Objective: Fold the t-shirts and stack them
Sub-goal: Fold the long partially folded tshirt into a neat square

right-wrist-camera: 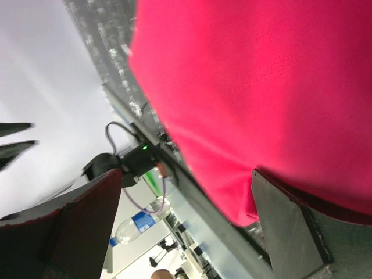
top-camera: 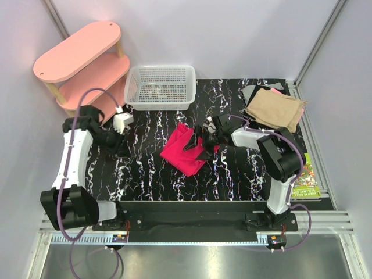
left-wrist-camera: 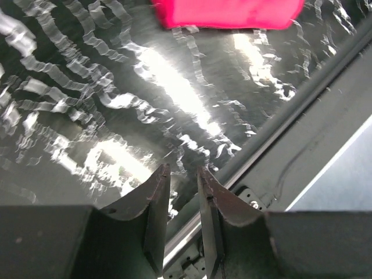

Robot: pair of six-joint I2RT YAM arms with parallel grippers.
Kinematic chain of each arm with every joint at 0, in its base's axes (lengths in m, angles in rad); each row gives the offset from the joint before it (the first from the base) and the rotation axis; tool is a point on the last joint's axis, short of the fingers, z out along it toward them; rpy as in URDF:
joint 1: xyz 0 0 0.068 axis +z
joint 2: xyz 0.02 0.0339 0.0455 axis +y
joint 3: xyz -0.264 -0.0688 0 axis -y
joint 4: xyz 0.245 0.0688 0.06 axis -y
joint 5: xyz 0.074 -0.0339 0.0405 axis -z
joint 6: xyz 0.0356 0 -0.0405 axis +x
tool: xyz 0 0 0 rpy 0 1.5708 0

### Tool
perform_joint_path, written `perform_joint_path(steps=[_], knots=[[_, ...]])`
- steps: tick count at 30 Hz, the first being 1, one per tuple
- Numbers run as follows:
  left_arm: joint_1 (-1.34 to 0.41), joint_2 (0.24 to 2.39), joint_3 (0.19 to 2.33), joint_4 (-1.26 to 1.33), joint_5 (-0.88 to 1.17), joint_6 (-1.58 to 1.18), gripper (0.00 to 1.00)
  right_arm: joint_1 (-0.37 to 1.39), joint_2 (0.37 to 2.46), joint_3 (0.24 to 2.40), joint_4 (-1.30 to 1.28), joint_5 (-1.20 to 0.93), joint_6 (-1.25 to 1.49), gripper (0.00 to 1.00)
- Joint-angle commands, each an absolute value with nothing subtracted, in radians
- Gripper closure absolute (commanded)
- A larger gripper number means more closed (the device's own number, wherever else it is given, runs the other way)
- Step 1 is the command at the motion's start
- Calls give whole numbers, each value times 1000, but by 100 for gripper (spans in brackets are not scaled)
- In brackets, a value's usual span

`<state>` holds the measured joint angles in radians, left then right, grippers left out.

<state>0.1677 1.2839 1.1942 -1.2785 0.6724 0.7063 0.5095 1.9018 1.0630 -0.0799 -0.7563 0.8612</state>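
Note:
The crimson-pink t-shirt (top-camera: 183, 151) lies bunched in the middle of the black marbled table (top-camera: 145, 174). It also shows in the left wrist view (left-wrist-camera: 226, 13) and fills much of the right wrist view (right-wrist-camera: 256, 87). My right gripper (top-camera: 201, 143) sits at the shirt's right edge. Its jaws (right-wrist-camera: 186, 209) are wide open, and the cloth's edge hangs against the right finger (right-wrist-camera: 288, 224). My left gripper (top-camera: 120, 146) hovers over bare table to the shirt's left. Its jaws (left-wrist-camera: 183, 177) are nearly together and hold nothing. A folded tan shirt (top-camera: 274, 109) tops grey (top-camera: 256, 93) and pale pink (top-camera: 278, 91) ones at the back right.
A white mesh basket (top-camera: 160, 87) stands at the back centre. A pink three-tier shelf (top-camera: 81, 64) stands at the back left. A printed booklet (top-camera: 306, 177) lies at the table's right edge. The table's front metal edge (left-wrist-camera: 302, 116) is close to my left gripper.

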Motion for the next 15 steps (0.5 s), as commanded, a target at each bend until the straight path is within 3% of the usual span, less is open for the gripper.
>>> perform_joint_path(steps=[1, 5, 15], knots=[[-23, 1273, 1218, -1215, 614, 560, 70, 488, 1747, 1181, -148, -804, 848, 0], [-219, 1311, 1198, -1123, 601, 457, 70, 405, 1756, 1360, -299, -804, 759, 0], [-360, 1578, 1247, -1046, 605, 336, 72, 279, 2064, 1529, -422, -818, 539, 0]])
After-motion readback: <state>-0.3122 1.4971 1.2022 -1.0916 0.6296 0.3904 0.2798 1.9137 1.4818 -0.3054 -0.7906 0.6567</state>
